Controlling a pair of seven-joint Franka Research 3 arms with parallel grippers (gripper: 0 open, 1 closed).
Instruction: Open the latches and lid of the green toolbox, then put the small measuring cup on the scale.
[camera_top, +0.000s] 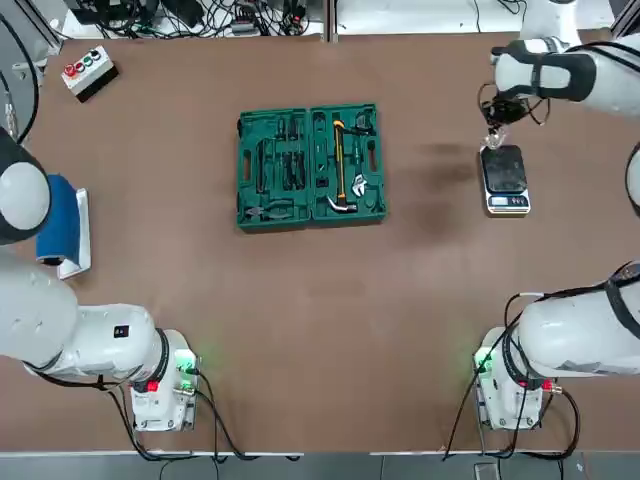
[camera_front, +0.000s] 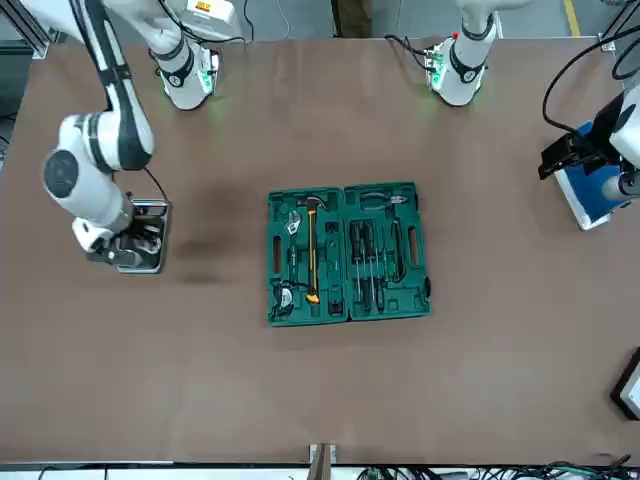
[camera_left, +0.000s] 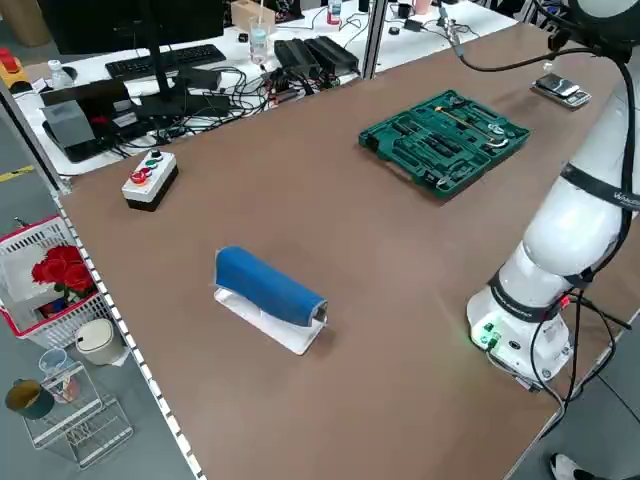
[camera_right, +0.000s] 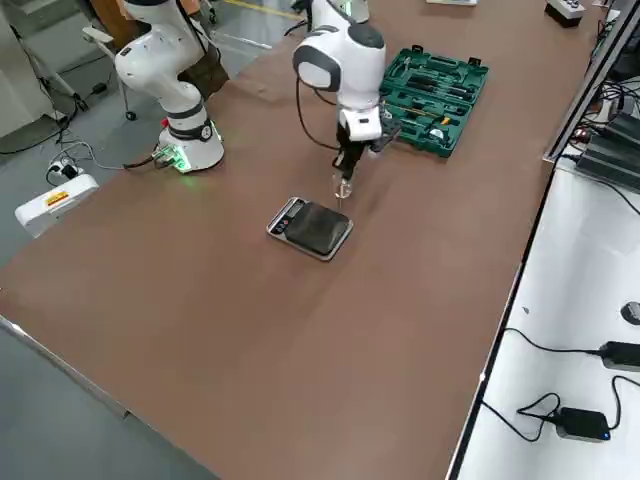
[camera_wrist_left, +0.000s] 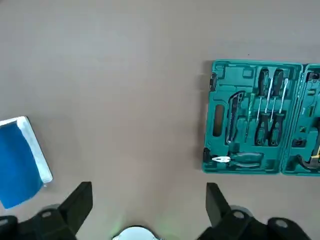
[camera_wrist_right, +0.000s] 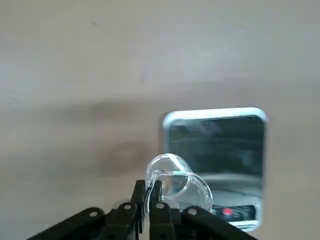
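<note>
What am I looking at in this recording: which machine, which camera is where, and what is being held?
Two robot arms share one table. One camera looks down from overhead, one faces the robot, two look in from the sides, and one rides on each wrist. The green toolbox lies open, hammer and pliers inside. The right hand grips the clear cup by its wall, near the scale. The left hand, fingers open and holding nothing, is over the left side, near a blue roll on a white base.
</note>
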